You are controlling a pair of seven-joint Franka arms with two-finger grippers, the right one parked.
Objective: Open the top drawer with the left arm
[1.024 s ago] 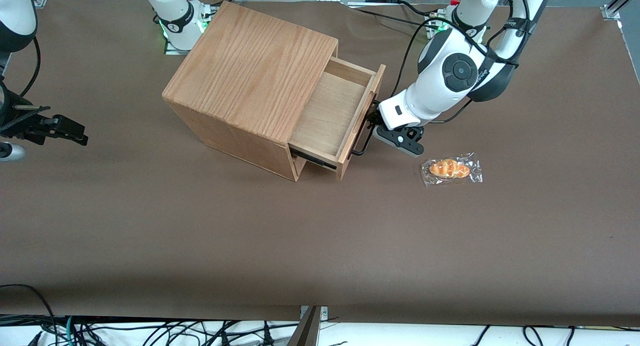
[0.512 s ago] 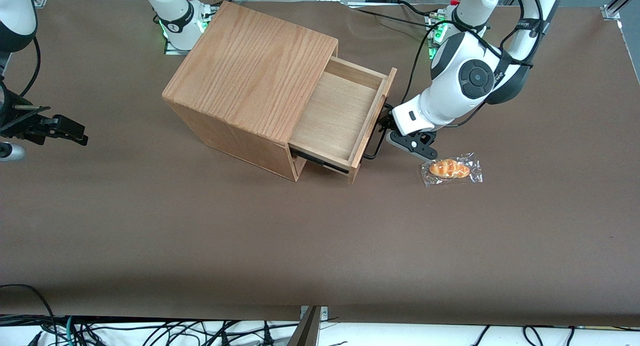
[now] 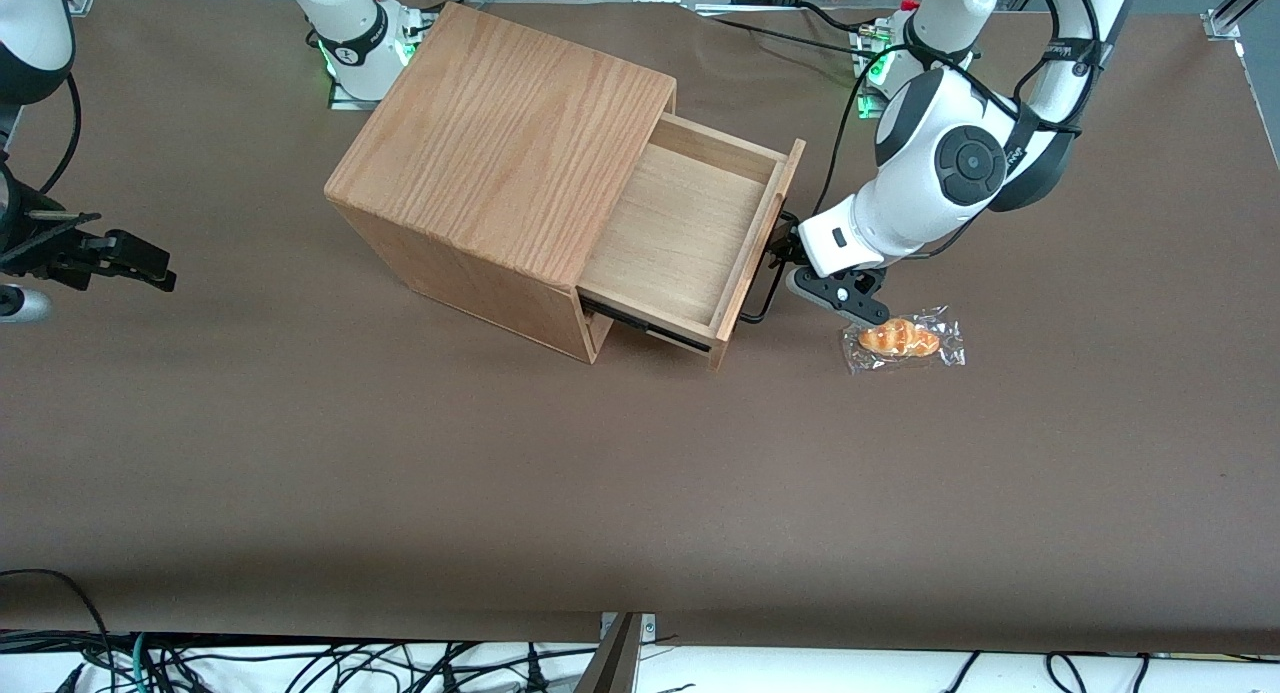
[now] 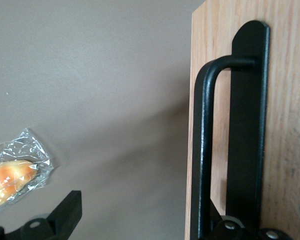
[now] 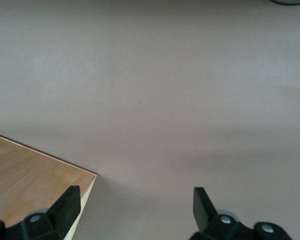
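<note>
The top drawer (image 3: 680,233) stands pulled well out of the oak box (image 3: 500,143), its light-wood tray bare inside. A thin black bar handle (image 3: 765,283) runs along the drawer's flat front (image 4: 290,125). The left arm's black gripper (image 3: 790,258) is in front of the drawer, at that handle. In the left wrist view the gripper (image 4: 147,217) is open: one finger (image 4: 65,215) stands well clear over the table, and the other finger (image 4: 230,225) sits at the handle bar (image 4: 205,150), close against the drawer front.
A bread roll in clear wrap (image 3: 902,339) lies on the brown table (image 3: 640,493) just nearer the front camera than the gripper; it also shows as the wrapped roll (image 4: 10,177). Cables trail at the arm bases.
The drawer has slid farther out of the box, and the left arm's gripper has moved with the handle toward the working arm's end, closer to the wrapped roll.
</note>
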